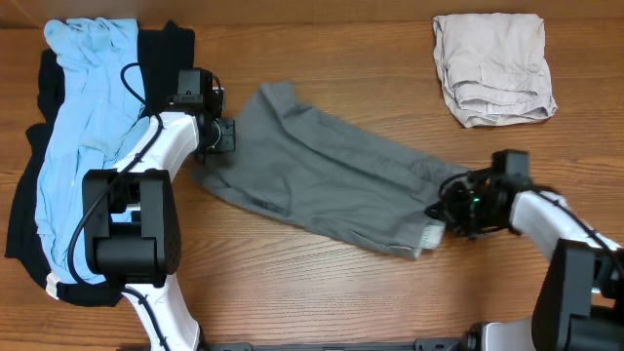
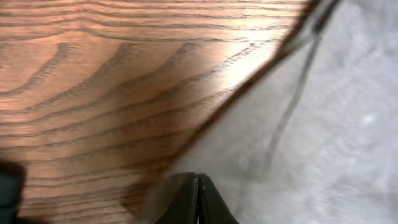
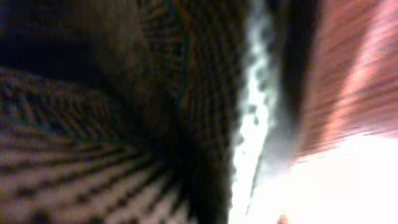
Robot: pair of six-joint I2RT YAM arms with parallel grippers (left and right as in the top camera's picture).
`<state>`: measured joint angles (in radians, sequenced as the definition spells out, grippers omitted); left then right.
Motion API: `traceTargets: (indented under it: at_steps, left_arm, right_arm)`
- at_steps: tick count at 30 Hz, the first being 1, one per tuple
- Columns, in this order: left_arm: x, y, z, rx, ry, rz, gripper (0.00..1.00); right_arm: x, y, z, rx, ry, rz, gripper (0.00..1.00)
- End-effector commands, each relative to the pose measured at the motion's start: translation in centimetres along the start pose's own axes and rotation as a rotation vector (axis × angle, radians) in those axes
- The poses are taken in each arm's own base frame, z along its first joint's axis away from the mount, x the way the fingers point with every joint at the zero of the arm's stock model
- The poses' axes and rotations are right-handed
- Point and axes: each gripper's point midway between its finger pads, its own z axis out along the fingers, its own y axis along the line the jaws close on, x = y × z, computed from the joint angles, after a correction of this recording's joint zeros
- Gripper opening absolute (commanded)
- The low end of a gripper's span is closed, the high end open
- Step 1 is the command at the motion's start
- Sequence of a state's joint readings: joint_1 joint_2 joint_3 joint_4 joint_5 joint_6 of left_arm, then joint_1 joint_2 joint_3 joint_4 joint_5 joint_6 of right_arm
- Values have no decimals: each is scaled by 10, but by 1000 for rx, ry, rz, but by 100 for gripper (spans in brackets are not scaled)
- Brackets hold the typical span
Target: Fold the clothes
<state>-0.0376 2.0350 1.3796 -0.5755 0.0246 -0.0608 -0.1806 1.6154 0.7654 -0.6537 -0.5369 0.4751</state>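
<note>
Wood-grain counter (image 1: 322,292), seen from above. We note the grey shorts (image 1: 322,180) spread slantwise across its middle, rumpled, one end up-left and the other down-right. Left jaws closed tight at the shorts' left edge; the left wrist view shows the fingertips (image 2: 186,205) pressed together at the cloth's edge. Right jaws closed at the shorts' lower-right corner, beside a small white tag (image 1: 432,234). The right wrist view is a blur of weave close up, so we judge they hold cloth but cannot swear to it. Light blue garment (image 1: 83,127) heaped on a black garment (image 1: 21,224) at far left. Beige cloth (image 1: 492,68) folded at upper right, well apart.
</note>
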Motion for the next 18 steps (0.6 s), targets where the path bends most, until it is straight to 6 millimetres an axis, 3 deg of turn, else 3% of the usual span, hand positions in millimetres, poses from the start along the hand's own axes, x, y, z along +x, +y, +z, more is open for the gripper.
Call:
traceTargets:
  at_steps: [1,5,12,18]
  left_arm:
    - [7,-15,3,85,21,-9,4]
    - [7,-30,1,161,23,11,4]
    - [-8,-93,-33,500,-37,210,6]
    - [-3,-114,-40,570,-70,394,32]
  right_arm:
    - [-30,12,-35,43,-61,-146,4]
    - [-38,20,-72,144,-64,-218,4]
    - [-51,28,-104,235,-115,-264,4]
    - [-56,16,-102,298,-116,-254,4]
